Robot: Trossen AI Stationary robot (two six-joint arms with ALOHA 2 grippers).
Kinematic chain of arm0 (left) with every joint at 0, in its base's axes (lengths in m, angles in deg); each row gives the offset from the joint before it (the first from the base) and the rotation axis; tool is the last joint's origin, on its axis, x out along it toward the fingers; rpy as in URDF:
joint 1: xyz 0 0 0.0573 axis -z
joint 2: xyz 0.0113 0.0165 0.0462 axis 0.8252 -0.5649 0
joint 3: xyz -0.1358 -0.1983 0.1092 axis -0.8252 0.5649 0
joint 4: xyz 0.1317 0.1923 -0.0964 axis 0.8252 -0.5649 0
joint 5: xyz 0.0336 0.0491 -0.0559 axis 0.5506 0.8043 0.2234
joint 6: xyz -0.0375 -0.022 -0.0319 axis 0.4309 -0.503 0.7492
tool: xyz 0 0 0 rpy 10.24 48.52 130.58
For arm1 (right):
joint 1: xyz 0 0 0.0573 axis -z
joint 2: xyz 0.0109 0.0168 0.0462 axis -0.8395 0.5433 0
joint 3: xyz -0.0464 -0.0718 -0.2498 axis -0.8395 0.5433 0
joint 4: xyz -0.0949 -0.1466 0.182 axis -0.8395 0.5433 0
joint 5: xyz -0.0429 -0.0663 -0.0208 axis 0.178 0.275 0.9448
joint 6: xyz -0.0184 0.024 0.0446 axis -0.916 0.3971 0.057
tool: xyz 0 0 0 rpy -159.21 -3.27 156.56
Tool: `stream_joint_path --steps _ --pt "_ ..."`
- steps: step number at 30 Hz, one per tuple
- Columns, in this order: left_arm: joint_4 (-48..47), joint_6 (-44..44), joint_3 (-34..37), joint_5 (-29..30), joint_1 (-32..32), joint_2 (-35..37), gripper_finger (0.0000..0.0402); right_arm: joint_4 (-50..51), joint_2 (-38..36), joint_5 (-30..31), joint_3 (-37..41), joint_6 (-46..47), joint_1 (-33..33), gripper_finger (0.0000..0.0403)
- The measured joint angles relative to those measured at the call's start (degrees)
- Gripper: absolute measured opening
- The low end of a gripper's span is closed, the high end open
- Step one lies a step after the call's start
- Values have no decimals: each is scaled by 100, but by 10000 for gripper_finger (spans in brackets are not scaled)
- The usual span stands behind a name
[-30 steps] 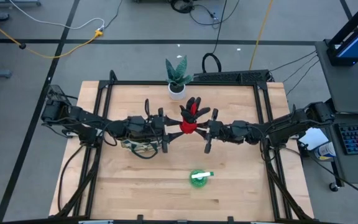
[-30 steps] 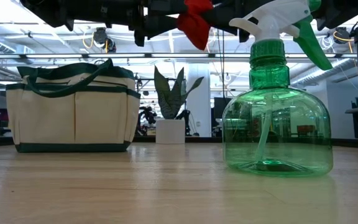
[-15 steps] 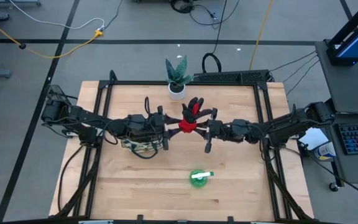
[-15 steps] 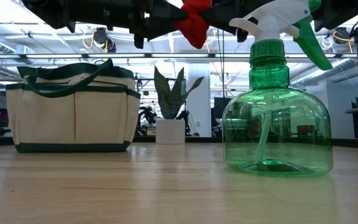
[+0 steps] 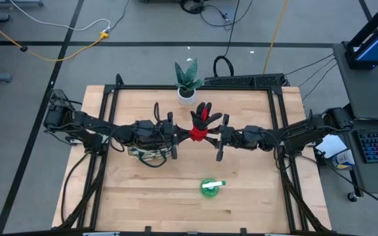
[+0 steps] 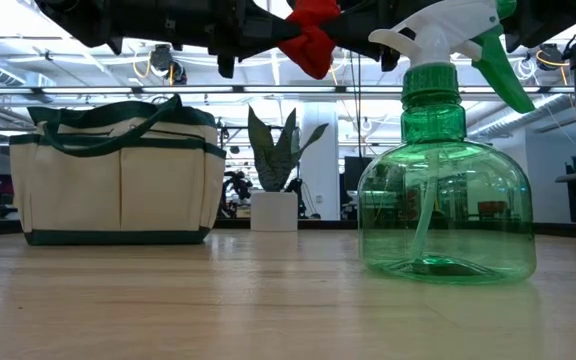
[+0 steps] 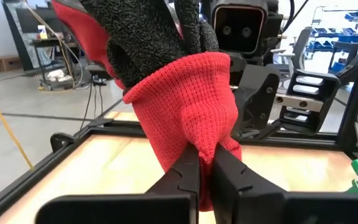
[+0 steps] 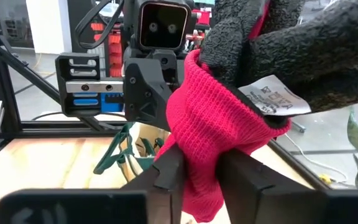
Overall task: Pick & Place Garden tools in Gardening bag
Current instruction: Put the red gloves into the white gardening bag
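1. The glove point(image 5: 201, 124) hangs in the air above mid-desk point(image 5: 241, 196), stretched between the two arms, just right of the bag point(image 6: 118, 170).
2. The left end effector point(image 7: 205, 163) is pinched together on the red cuff.
3. The right end effector point(image 8: 199, 168) is also on the cuff, its fingers on either side of the cloth; whether it grips firmly or is letting go, I cannot tell.
4. For a clean handover, the left should hold tight while the right lets go fully and backs straight off, so the knit does not snag.
5. Then carry the glove over the bag's mouth, clear of the handles, and lower it before dropping.
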Motion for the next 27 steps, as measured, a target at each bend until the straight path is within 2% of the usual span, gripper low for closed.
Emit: stream_joint_path --steps 6,13,19,25,27 --pt "-210 47 0 193 4 0 31 110 0 10 0 9 0 130" --pt "-330 47 0 253 4 0 9 119 2 29 0 9 0 160" --pt "-395 80 0 287 102 0 25 198 2 29 0 11 0 171" --pt "-482 54 0 322 217 18 9 277 2 27 0 9 -2 168" --pt "-532 50 -2 519 247 22 10 277 2 33 0 9 0 168"
